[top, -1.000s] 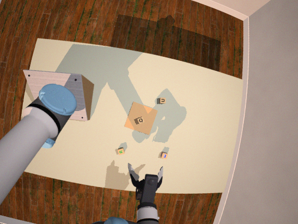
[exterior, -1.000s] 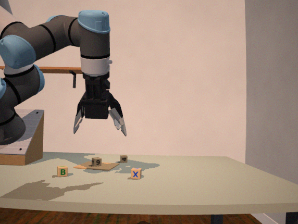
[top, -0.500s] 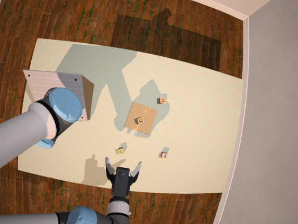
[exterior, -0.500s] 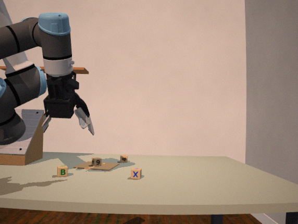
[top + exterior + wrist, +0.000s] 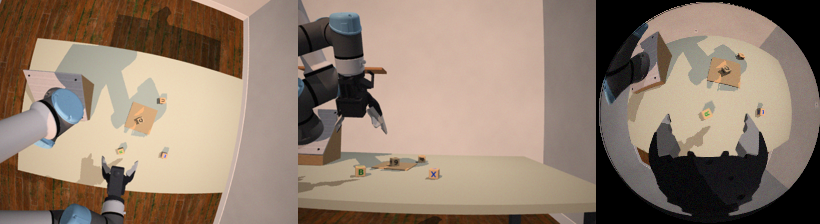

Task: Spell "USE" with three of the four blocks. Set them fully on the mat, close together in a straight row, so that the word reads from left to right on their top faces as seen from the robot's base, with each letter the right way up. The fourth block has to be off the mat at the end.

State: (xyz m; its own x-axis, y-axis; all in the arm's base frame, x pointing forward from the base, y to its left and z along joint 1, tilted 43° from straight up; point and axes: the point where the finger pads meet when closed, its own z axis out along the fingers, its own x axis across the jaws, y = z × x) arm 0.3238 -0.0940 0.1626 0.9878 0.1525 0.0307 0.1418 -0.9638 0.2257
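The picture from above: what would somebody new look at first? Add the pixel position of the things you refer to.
Probably the robot arm (image 5: pixel 21 130) (image 5: pixel 347 44), grey and black with bright blue caps, along the left side. Then its fingers (image 5: pixel 120 159) (image 5: pixel 362 130), spread wide open above the table's near edge. Next, the orange-brown mat (image 5: pixel 149 112) (image 5: pixel 406 166) (image 5: pixel 733 79) in the middle, with a small Q block (image 5: pixel 140 120) (image 5: pixel 394 161) (image 5: pixel 726 69) on it.

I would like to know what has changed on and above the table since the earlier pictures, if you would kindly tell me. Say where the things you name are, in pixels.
The open claw (image 5: pixel 120 159) (image 5: pixel 362 133) (image 5: pixel 707 114) has moved toward the side of the table (image 5: pixel 198 130) (image 5: pixel 506 182) (image 5: pixel 771 90) where the robot's base stands, away from the wall at the right of the top view. Nothing was taken hold of or let go. All four blocks and the mat (image 5: pixel 149 114) (image 5: pixel 403 166) (image 5: pixel 735 76) stayed put.
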